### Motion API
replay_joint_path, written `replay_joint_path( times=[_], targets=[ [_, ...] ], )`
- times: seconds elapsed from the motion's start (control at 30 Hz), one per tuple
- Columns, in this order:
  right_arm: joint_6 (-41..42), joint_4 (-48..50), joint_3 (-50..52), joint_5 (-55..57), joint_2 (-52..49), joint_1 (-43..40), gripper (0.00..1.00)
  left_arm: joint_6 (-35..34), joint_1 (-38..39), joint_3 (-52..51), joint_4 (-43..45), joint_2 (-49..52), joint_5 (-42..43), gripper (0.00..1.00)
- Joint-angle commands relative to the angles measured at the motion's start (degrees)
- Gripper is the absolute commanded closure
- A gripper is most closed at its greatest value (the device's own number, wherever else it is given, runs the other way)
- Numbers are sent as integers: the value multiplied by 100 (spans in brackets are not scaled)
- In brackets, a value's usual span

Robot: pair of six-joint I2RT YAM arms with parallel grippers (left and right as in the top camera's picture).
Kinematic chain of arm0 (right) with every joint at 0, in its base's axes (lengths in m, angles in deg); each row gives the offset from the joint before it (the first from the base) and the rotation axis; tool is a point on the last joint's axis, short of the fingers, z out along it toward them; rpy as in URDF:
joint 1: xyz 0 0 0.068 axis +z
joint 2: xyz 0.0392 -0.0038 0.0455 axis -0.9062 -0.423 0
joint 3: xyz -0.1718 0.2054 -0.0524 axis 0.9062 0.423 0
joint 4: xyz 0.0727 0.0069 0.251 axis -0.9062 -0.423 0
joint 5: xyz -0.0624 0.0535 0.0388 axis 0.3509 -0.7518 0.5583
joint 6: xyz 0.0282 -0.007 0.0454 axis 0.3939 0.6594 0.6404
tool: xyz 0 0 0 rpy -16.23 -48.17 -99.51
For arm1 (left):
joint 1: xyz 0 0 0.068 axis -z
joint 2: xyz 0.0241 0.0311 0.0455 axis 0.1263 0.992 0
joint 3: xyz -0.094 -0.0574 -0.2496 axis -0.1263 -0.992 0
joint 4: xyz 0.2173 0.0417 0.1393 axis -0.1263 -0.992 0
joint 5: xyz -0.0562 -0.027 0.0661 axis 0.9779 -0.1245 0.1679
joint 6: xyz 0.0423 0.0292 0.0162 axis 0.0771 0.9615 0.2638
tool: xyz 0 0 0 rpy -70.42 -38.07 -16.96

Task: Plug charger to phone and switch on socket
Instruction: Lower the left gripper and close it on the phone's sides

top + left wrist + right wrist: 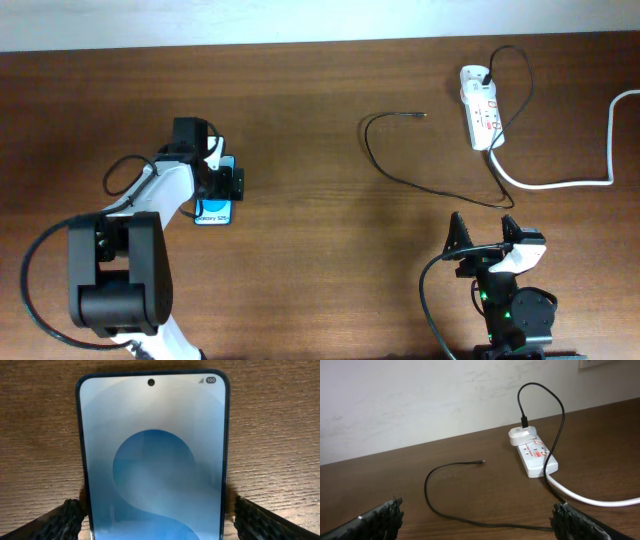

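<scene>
Losing most of the phone [213, 212] overhead beneath the left gripper [220, 185] and its arm; catching just a blue sliver with dark lettering. Missing the phone's bottom edge in the left wrist view too, so no telling about its port. Seeing only the ends of the black ribbed fingers [62, 519] down there, one either side of the handset, spread wide; cannot tell whether touching its rim or just beside it. Same story on the right wrist: only two finger ends of the right gripper [480, 522] at the bottom corners, wide apart, holding nothing.

Now to the look of things. Lying flat and screen up on the left of the wooden table [320, 290]: pale and deeper blue swirls, dark rim, punch-hole camera at the top, a tiny status mark reading 100. Finding the charger [426, 487] over on the right: thin black cable looped on the wood, connector tip [422, 115] lying free, other end arching up into a white adapter on the socket [482, 108]. White strip, red marks, switch position too small to judge. Trailing a thick white cord [560, 184] off the right edge.

Plenty of bare wood between phone and connector tip, well apart. Spotting the socket close to the far edge, by the pale wall [420, 400]. Placing the right gripper near the front edge, just short of the cable's nearest bend.
</scene>
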Motion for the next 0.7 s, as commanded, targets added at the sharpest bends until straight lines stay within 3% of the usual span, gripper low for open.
replay_joint_path(
  times=[0.0, 0.17, 0.3, 0.67],
  targets=[
    [7, -28, 28, 66, 39, -9, 2, 55, -11, 28, -111, 190, 63, 0],
    [4, -28, 28, 66, 39, -9, 2, 55, -11, 28, -131, 190, 63, 23],
    [7, -28, 28, 66, 39, -9, 1, 52, -11, 31, -136, 190, 66, 33],
    [7, -28, 28, 66, 39, -9, 2, -232, -11, 31, -374, 190, 160, 43]
  ],
)
